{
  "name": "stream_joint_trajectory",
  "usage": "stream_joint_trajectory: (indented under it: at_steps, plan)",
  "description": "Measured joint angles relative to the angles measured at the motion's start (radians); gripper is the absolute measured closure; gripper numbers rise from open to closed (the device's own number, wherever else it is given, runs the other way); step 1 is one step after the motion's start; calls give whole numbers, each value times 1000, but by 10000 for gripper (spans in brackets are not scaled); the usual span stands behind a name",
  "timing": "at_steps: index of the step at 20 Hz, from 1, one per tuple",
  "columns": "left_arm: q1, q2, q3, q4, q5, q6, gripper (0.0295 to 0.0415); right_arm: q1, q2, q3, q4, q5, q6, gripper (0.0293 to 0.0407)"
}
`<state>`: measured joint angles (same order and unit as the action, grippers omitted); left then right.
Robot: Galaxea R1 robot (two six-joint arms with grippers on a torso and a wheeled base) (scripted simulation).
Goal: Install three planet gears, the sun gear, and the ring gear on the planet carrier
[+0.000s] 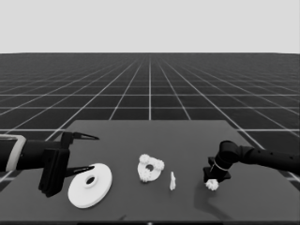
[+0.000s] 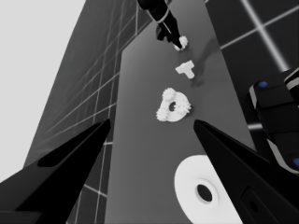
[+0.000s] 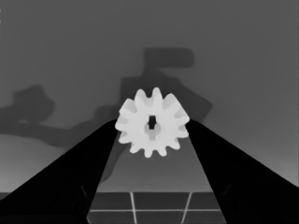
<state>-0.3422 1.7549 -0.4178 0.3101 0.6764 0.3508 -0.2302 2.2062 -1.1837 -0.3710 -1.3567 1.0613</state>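
three gears (image 1: 151, 168) already sit on the smaller round part (image 1: 144, 172). our right gripper (image 1: 212, 183) grasps the fourth gear (image 3: 152, 122) near the table's right end, left gripper (image 1: 89, 152) waits open. we judge a tilted gear could jam between their teeth.

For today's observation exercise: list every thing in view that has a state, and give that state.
Right gripper: shut on a gear, at the table's right.
Left gripper: open, waiting above the larger round part.
Larger round part: flat, not yet installed.
Smaller round part: three gears on it.
Thin white piece: loose on the table.
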Motion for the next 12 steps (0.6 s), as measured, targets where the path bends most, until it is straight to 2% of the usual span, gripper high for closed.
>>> stream_joint_trajectory:
  at_steps: [3,4,5,6,7,9,12]
  plan:
    - [0,0,0,0,0,0,326,0,0,0,0,0,0,390]
    - [0,0,0,0,0,0,326,137,-67,144,139,-111,40,390]
    - [0,0,0,0,0,0,326,282,-90,188,252,-169,53,390]
    - [0,0,0,0,0,0,326,371,-90,188,325,-200,53,390]
    - [0,0,0,0,0,0,326,422,-86,178,367,-218,49,390]
    - [0,0,0,0,0,0,326,467,-79,163,406,-236,44,390]
    - [0,0,0,0,0,0,326,484,-75,154,421,-243,41,390]
